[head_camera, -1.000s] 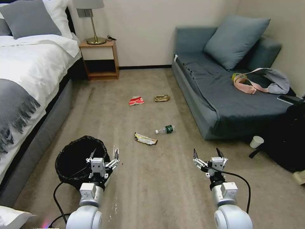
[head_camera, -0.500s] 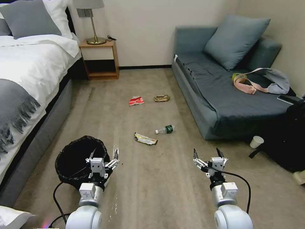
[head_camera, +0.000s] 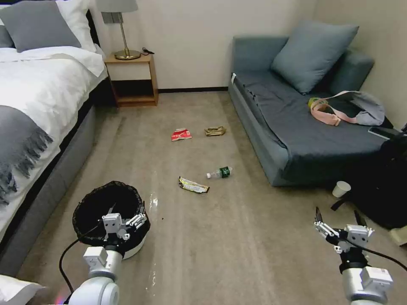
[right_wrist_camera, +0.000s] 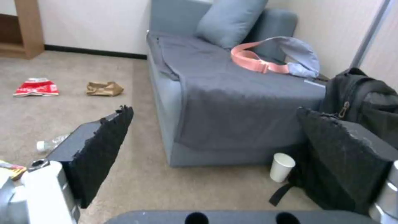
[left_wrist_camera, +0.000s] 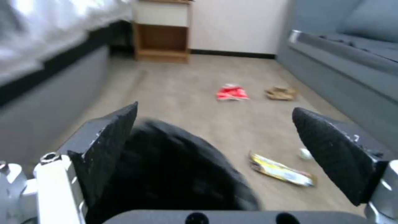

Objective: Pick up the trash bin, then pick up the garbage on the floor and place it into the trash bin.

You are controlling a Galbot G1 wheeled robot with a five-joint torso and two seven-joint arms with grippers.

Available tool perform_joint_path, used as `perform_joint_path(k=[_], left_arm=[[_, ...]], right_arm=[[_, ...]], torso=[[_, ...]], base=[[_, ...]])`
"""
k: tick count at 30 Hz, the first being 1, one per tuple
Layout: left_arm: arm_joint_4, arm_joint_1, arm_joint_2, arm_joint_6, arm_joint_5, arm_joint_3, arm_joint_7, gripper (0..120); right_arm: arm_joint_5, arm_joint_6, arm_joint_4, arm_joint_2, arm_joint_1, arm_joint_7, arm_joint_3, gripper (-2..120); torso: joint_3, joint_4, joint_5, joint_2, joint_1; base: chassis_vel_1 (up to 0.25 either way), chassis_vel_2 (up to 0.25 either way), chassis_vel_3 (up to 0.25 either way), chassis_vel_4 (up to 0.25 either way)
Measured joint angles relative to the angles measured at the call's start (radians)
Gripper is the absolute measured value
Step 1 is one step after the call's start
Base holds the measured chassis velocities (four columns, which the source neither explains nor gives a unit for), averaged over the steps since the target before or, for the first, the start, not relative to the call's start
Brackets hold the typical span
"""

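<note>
Head view: one trash bin (head_camera: 111, 212), four garbage pieces (head_camera: 193, 185); left pincer (head_camera: 127, 214) and right pincer (head_camera: 339, 218) spread.

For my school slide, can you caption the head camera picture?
Robot's open left gripper hovers over the black bin; four bits of litter, including a bottle, lie on the carpet.

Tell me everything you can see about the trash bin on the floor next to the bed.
The trash bin is small and round, lined with a crinkly black plastic bag folded over its rim, with a whitish base showing below. It stands upright on the beige carpet beside the bed, its mouth open and looking dark inside. The left gripper hovers over its near rim, fingers open, not gripping it. The litter lies apart from it, farther out on the carpet.
</note>
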Motion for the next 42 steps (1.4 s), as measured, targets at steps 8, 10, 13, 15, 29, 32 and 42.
perform_joint_path(k=[8,10,13,15,29,32,42], left_arm=[[-0.095,0.014,0.053,0.099,-0.077,-0.107,-0.013,100],[-0.095,0.014,0.055,0.102,-0.081,-0.112,-0.012,100],[-0.085,0.014,0.071,0.113,-0.106,-0.142,-0.011,100],[-0.067,0.014,0.087,0.124,-0.126,-0.173,-0.013,100],[0.072,0.01,0.211,0.206,-0.291,-0.406,-0.028,100],[0.167,-0.042,0.234,0.238,-0.285,-0.368,-0.026,100],[0.242,-0.12,0.26,0.28,-0.232,-0.24,-0.015,100]], right_arm=[[0.001,0.006,-0.004,-0.012,0.004,-0.002,-0.019,100],[0.0,0.015,-0.011,-0.012,0.003,-0.003,-0.027,100],[-0.003,0.026,-0.021,-0.011,0.002,-0.005,-0.038,100],[-0.004,0.03,-0.026,-0.011,0.002,-0.005,-0.041,100],[-0.005,0.058,-0.065,-0.022,0.009,-0.008,-0.059,100],[-0.004,0.068,-0.076,-0.022,0.01,-0.01,-0.06,100],[-0.002,0.085,-0.098,-0.017,0.013,-0.01,-0.063,100]], torso=[[0.0,0.0001,0.0005,0.0,0.0],[0.0,0.0001,-0.0007,0.0,0.0],[0.0,-0.0001,0.0001,0.0,0.0],[0.0,0.0,-0.0002,0.0,0.0],[0.0,0.0,0.0003,0.0,0.0],[0.0,-0.0001,0.0003,0.0,0.0],[0.0,0.0,0.0003,0.0,0.0]], base=[[0.0,0.0,0.0,0.0],[0.0,0.0,0.0,0.0],[0.0,0.0,0.0,0.0],[0.0,0.0,0.0,0.0],[0.0,0.0,0.0,0.0],[0.0,0.0,0.0,0.0],[0.0,0.0,0.0,0.0]])
